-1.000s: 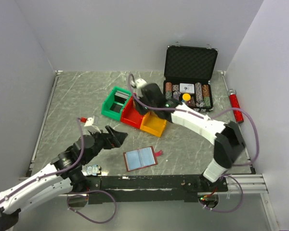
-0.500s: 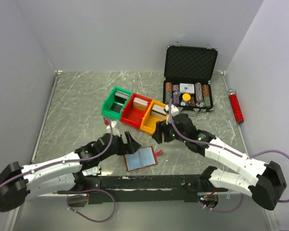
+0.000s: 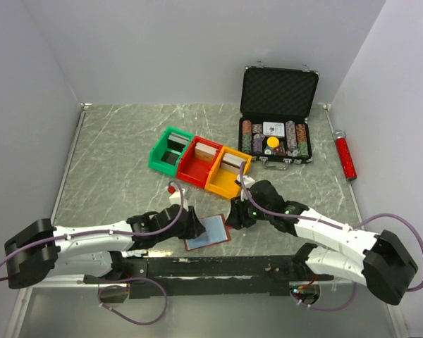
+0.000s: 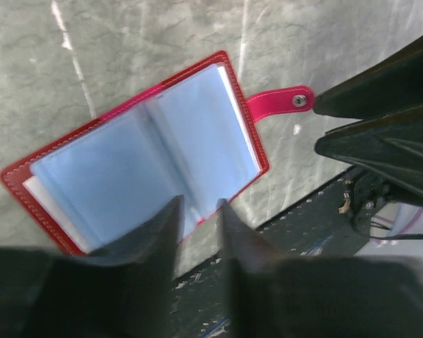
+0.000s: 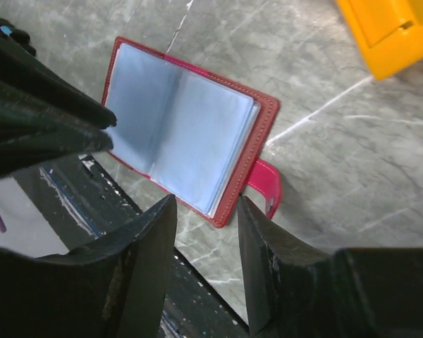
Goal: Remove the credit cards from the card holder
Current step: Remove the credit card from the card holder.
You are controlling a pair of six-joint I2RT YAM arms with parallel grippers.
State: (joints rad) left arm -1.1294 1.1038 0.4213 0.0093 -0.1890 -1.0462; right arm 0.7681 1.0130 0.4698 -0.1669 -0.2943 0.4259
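Observation:
The card holder [image 3: 210, 232] lies open and flat near the table's front edge, red rim up, its strap tab [image 3: 232, 224] pointing right. Pale blue-grey plastic sleeves [image 4: 197, 134] fill its two pages. My left gripper [image 3: 193, 225] hovers at the holder's left side; in the left wrist view its fingertips [image 4: 197, 205] stand a narrow gap apart over the holder's [image 4: 127, 162] near edge, with nothing between them. My right gripper [image 3: 234, 215] is at the strap side, open and empty [image 5: 206, 204], its tips just short of the holder's [image 5: 183, 120] corner and tab [image 5: 264, 184].
Green [image 3: 170, 149], red [image 3: 199, 163] and orange [image 3: 225, 177] bins stand in a row behind the holder, some holding card decks. An open black chip case [image 3: 278, 116] sits far right, with a red-handled tool [image 3: 345, 156] beside it. The black base rail [image 3: 211, 266] runs just in front of the holder.
The right arm swung from the red bin down to the holder's strap side. The left arm reached in to the holder's left edge and its jaws narrowed from wide open.

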